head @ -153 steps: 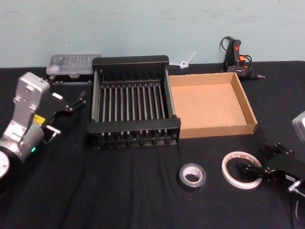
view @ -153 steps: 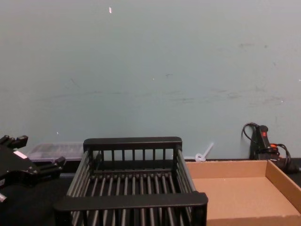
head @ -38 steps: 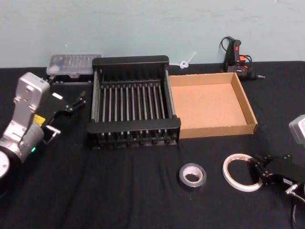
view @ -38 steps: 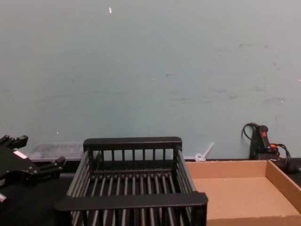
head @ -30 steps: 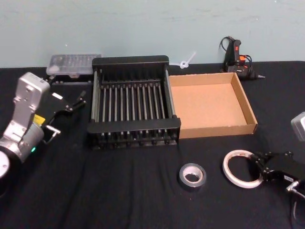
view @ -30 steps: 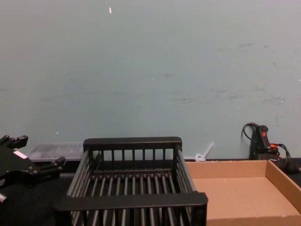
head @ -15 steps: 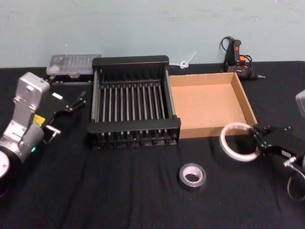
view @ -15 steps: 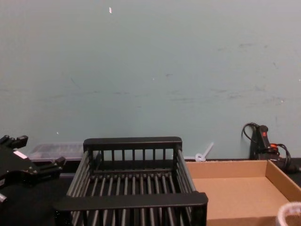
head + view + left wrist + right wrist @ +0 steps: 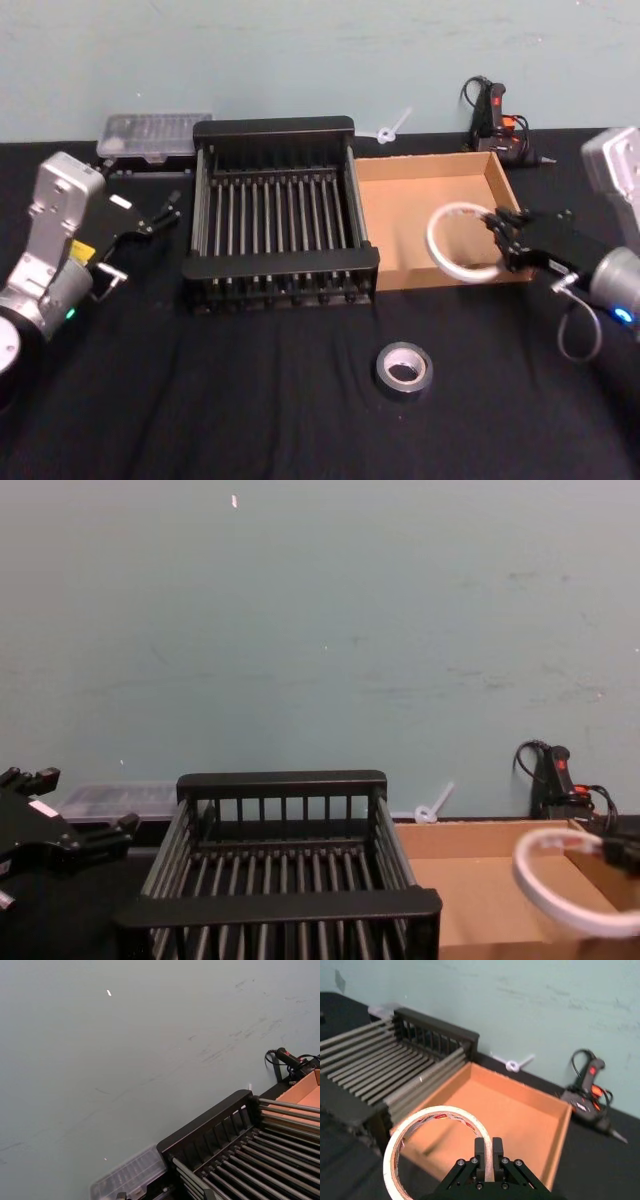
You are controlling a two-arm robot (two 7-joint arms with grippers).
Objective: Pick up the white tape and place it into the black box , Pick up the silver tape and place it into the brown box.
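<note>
Above the one brown box [image 9: 440, 215], the right end effector [image 9: 500, 240] pinches one white tape [image 9: 455, 244]; one silver tape [image 9: 404, 368] lies apart.

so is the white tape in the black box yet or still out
Out. The right hand holds the white tape by its rim, lifted over the brown box; the black box holds nothing.

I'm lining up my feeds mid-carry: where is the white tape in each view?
Head view: white tape held by the right claw, over the brown box.
Chest view: lower right.
Right wrist view: lower left, in the claw.
Left wrist view: not in it.
Shared landmark: the black box.
</note>
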